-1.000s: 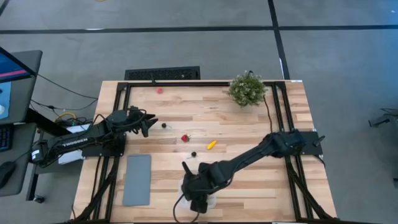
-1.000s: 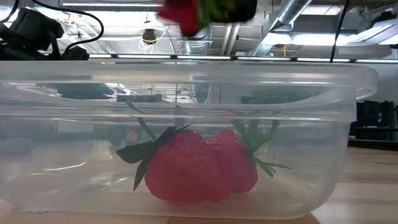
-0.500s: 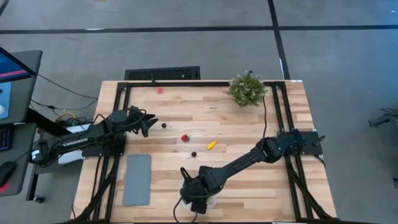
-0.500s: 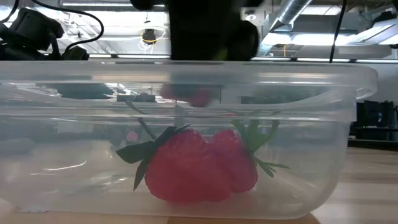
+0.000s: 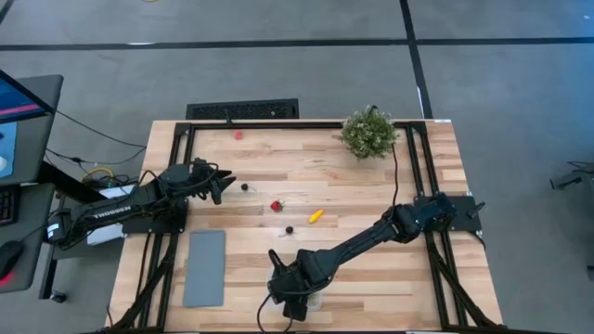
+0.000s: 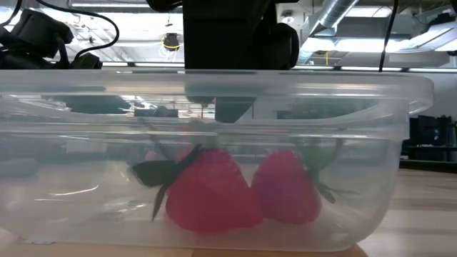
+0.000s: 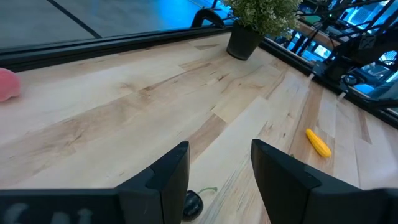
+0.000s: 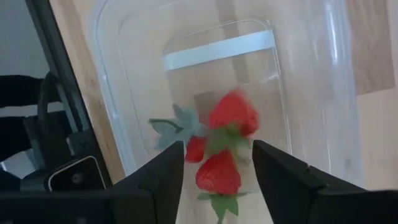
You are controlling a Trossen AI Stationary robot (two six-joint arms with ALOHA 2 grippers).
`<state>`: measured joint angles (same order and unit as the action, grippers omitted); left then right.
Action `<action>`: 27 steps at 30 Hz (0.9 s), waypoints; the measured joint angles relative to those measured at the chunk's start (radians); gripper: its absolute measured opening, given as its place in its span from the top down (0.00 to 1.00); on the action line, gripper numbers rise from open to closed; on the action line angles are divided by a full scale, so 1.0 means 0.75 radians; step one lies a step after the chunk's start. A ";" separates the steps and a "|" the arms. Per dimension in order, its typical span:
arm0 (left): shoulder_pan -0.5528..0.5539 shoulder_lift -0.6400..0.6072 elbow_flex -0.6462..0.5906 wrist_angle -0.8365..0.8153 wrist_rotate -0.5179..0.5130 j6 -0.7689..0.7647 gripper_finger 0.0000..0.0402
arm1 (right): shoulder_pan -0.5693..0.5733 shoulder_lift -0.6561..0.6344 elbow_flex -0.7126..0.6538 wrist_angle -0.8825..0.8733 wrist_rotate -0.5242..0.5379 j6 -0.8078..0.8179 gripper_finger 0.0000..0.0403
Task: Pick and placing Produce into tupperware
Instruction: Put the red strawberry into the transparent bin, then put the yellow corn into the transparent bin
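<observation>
Over the tupperware (image 8: 311,93) at the bench's near edge, the right hand (image 8: 214,171) hangs with fingers parted, a strawberry (image 8: 219,173) below it: the drop step.

Next comes fetching a loose strawberry (image 5: 276,206), yellow piece (image 5: 316,216) or black berry (image 5: 289,229) mid-bench (path looks clear); the left hand (image 7: 217,168) waits, open, above another berry (image 7: 192,203).

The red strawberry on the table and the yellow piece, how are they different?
The red strawberry is round and red; the yellow piece is long, thin and yellow. The strawberry has a bit of green on it; the yellow piece shows none. Both are tiny and lie on the bare wooden table, outside the clear container.
</observation>
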<state>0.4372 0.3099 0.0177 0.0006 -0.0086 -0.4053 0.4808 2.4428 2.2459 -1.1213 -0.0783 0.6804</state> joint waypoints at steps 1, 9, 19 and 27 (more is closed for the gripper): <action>0.000 0.000 0.000 0.000 0.000 0.000 0.59 | 0.000 0.000 -0.001 0.001 -0.001 -0.004 0.45; 0.000 0.000 0.000 0.000 -0.001 0.001 0.59 | -0.024 -0.030 -0.002 -0.076 0.000 -0.113 0.42; 0.000 0.000 0.000 0.000 -0.004 0.001 0.59 | -0.172 -0.201 -0.002 -0.423 0.088 -0.355 0.42; 0.000 0.000 0.000 0.000 -0.004 0.000 0.59 | -0.358 -0.255 -0.002 -0.508 0.141 -0.569 0.42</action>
<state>0.4374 0.3099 0.0175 0.0004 -0.0113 -0.4053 0.2123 2.2517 2.2448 -1.5025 0.0273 0.2533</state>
